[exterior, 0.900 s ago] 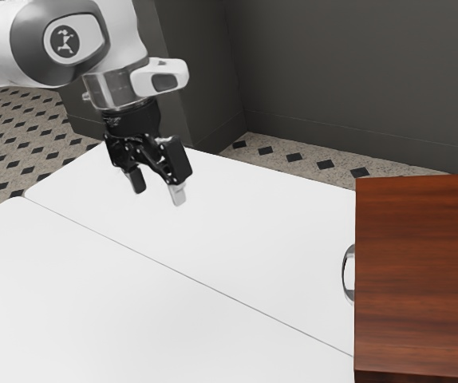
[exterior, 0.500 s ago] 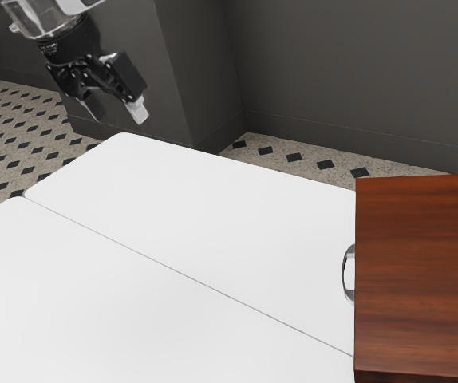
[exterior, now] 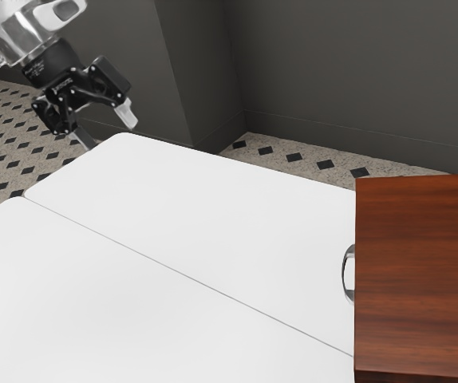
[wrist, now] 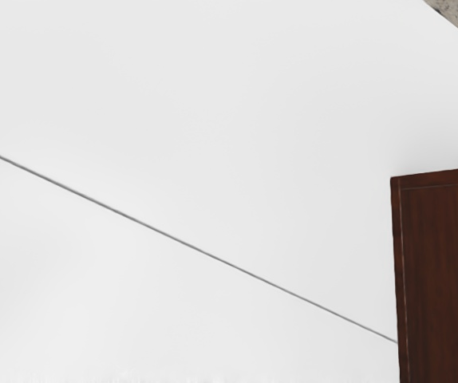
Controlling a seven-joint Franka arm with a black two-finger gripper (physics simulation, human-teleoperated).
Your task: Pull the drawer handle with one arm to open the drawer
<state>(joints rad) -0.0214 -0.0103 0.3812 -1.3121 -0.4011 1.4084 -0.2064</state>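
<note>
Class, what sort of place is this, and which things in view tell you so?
Probably a plain indoor room: dark grey walls, a diamond-patterned tiled floor, and a white table with a wooden drawer cabinet.

The table [exterior: 173, 239] is plain white. The drawer [exterior: 420, 271] is reddish-brown wood grain, its handle [exterior: 346, 275] silver. The floor [exterior: 5, 159] is beige with black diamonds; the wall [exterior: 333, 64] dark grey.

the drawer [exterior: 420, 271] is a dark reddish-brown wooden box with visible grain, standing square on the white table [exterior: 197, 239] at the table's end toward the exterior view's right. its handle [exterior: 346, 275], a small curved silver bar, juts from the front that faces across the table. the front looks flush, not pulled out.
</note>
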